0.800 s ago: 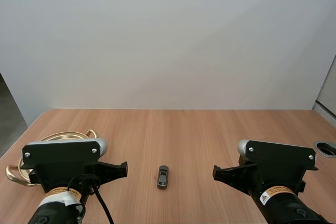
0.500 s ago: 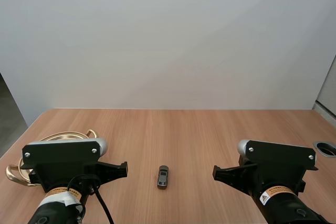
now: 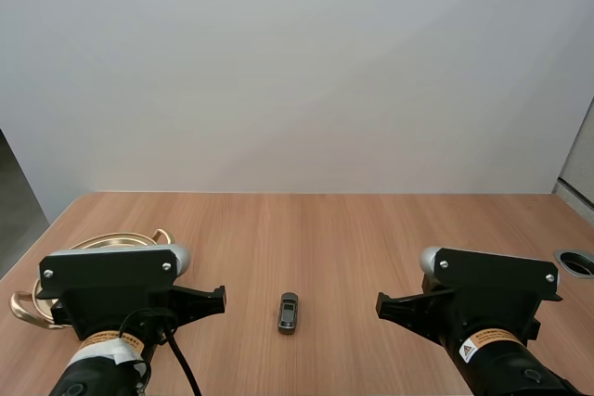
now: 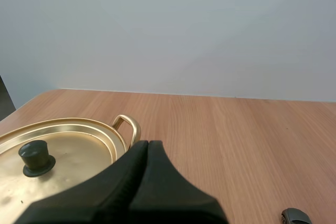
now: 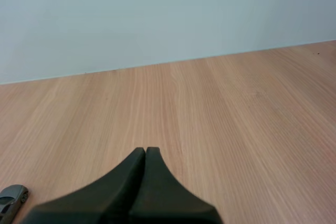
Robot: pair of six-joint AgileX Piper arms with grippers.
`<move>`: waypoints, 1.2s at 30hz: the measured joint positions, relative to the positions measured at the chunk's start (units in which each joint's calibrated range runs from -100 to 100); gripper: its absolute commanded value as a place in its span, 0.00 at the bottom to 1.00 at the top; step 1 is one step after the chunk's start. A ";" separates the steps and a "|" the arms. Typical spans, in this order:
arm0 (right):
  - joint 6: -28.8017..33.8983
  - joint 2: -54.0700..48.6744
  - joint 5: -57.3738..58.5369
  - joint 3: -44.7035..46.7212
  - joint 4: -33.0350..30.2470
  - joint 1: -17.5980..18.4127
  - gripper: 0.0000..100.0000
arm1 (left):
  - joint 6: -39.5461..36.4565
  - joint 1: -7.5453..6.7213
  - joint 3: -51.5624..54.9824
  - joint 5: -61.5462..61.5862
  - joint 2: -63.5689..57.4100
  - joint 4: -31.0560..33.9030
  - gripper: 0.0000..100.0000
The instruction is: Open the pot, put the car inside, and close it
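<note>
Wrist views first: left gripper and right gripper each have their fingers pressed together into one wedge, holding nothing. Just past them the car sits mid-table toward the near edge, between the arms. It looks tiny, light and hard (probably slick too), so I'd pinch it across its sides. Farther off by the left edge, the gold pot has its lid on. The black knob is the obvious grab. The label on the right arm is unreadable.
</note>
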 measured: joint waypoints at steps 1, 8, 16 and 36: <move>0.00 0.00 0.00 0.00 0.00 0.00 0.00 | 0.00 0.00 0.00 0.00 0.00 0.00 0.00; 0.00 0.00 0.00 0.00 0.00 0.00 0.00 | 0.00 0.00 0.00 0.00 0.00 0.00 0.00; 0.00 0.00 0.00 0.00 0.00 0.00 0.00 | 0.00 0.00 0.00 0.00 0.00 0.00 0.00; 0.00 0.00 -1.39 0.00 -1.68 0.00 0.00 | 0.00 0.00 0.00 -0.39 0.00 0.25 0.00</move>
